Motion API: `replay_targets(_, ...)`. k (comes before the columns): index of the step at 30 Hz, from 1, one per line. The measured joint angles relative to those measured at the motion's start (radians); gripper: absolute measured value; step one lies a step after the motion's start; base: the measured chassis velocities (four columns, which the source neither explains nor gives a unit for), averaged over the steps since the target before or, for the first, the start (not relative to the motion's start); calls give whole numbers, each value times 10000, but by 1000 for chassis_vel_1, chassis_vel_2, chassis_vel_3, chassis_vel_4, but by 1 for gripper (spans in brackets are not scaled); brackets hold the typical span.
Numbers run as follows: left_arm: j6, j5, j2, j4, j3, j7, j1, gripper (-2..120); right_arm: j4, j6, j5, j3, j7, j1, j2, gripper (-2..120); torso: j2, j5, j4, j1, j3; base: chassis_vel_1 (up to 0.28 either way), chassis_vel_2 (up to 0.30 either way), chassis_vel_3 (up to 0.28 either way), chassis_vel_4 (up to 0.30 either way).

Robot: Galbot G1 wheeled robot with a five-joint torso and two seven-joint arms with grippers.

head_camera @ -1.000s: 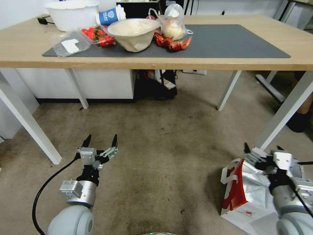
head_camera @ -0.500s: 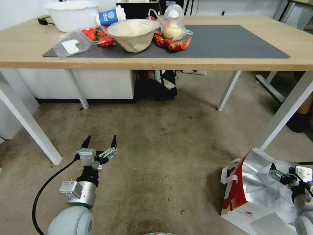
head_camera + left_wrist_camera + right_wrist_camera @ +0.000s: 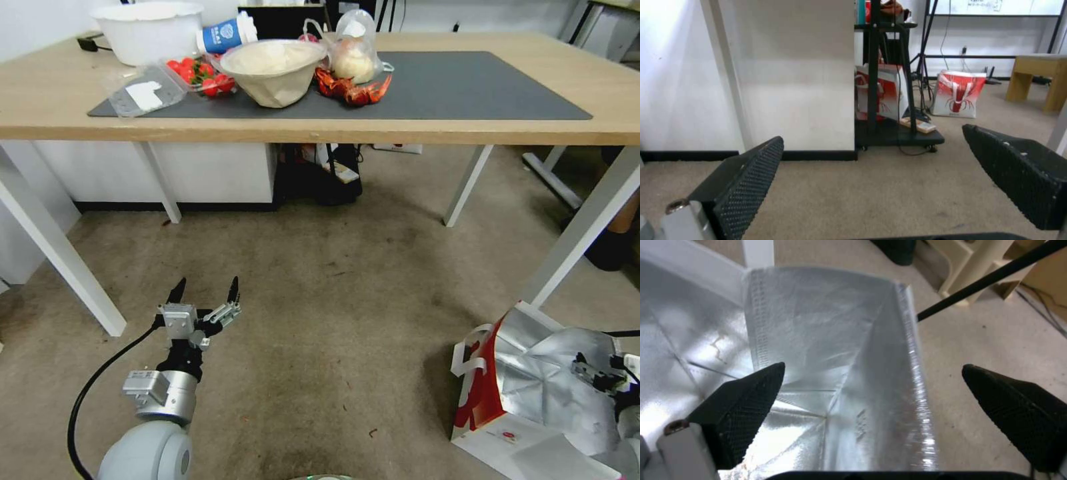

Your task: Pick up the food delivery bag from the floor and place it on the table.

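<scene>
Food delivery bag point(image 3: 533, 393) sits on the floor point(image 3: 333, 320) at my right, mouth open, silver foil lining exposed, red side and white strap handles facing left. Desk point(image 3: 467, 127) stands just beyond it, light wood, grey mat.

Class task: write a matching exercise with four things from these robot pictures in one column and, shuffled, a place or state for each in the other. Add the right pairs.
Things
1. food delivery bag
2. left gripper
3. right gripper
4. paper bowl

Places or states
A. open, straddling a foil wall
B. standing on the table
C. on the floor, mouth open
D. open, holding nothing, above carpet

Pairs: 1-C, 2-D, 3-A, 4-B
</scene>
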Motion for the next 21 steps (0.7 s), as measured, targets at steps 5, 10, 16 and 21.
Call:
replay_targets(5,-2,-16,35,0,-8,1,-5,100,-391,-21,-49,-134,39,212,-30,100,0,1,1,0,0,0,0,0,0)
replay_targets(10,-29,-28,52,56,-10,1,-30,100,-631,-56,-115,-124,36,216,-19,97,2,-2,0,0,0,0,0,0,0)
replay_targets(16,-66,-29,52,96,2,6,-41,100,-861,-36,-110,-115,34,222,4,81,4,-1,0,1,0,0,0,0,0)
replay_targets(21,-67,-29,50,97,6,13,-41,100,-894,-9,-68,-114,9,209,22,65,4,-1,0,1,0,0,0,0,0)
